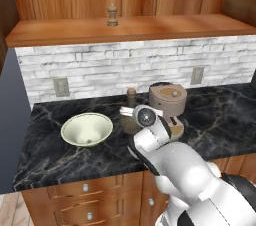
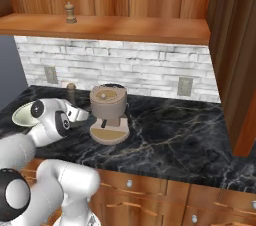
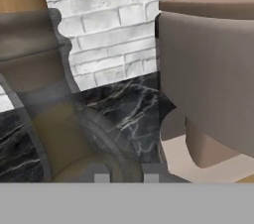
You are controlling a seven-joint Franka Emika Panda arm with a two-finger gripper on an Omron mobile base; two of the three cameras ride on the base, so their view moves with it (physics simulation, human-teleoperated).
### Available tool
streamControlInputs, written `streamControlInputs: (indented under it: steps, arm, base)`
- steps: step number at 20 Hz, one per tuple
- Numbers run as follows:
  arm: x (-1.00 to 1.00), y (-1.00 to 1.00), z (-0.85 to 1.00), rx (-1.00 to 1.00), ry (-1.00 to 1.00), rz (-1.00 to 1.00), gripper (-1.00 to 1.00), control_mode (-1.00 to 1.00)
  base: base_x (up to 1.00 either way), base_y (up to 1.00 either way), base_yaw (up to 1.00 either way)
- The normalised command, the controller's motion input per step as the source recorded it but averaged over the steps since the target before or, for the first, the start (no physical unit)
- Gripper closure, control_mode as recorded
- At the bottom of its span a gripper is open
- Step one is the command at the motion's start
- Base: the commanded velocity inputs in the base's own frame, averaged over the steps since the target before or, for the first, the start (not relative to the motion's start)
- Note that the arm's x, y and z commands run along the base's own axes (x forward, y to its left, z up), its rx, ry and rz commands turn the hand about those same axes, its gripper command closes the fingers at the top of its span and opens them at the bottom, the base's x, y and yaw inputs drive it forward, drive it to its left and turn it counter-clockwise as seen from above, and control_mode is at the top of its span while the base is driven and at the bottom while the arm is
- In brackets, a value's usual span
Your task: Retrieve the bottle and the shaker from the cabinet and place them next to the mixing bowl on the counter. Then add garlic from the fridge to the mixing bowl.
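Gripper [image 3: 126, 171] drawn nearly shut, low over the black counter [image 1: 220, 115], gripping nothing that could be made out. Brown bottle [image 3: 47, 94] standing upright just left of the fingertips and very close, touching or not unclear. Coffee machine [image 3: 211, 84] just to the right. Mixing bowl [image 1: 87, 129] further left on the counter. Shaker [image 1: 112, 15] up on the wooden shelf [image 1: 165, 26], well above.

Glossy black marble counter [image 1: 215, 115], matt white brick backsplash [image 1: 125, 70], warm grained wood shelf [image 1: 150, 29], smooth pale ceramic-looking mixing bowl [image 1: 87, 129], and a matt brown shaker [image 1: 112, 15].
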Motion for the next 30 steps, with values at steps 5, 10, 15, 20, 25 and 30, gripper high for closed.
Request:
streamControlInputs:
  steps: [5, 10, 15, 20, 25, 30]
  arm:
    - [0.17, -0.02, -0.55, -0.03, -0.02, 0.0, 1.0, -1.0]
    - [0.17, 0.0, -0.57, 0.0, -0.13, 0.01, 1.0, -1.0]
    - [0.11, 0.0, -0.52, 0.0, -0.19, 0.02, 1.0, -1.0]
    - [0.0, 0.0, -0.56, 0.0, -0.08, 0.05, 1.0, -1.0]
    - [0.04, 0.0, -0.14, 0.01, 0.0, 0.0, 1.0, -1.0]
    - [0.02, 0.0, -0.05, 0.0, 0.0, 0.0, -1.0, -1.0]
  base:
    - [0.0, 0.0, 0.0]
    - [0.0, 0.0, 0.0]
    - [0.0, 0.0, 0.0]
    - [0.0, 0.0, 0.0]
    - [0.0, 0.0, 0.0]
    - [0.0, 0.0, 0.0]
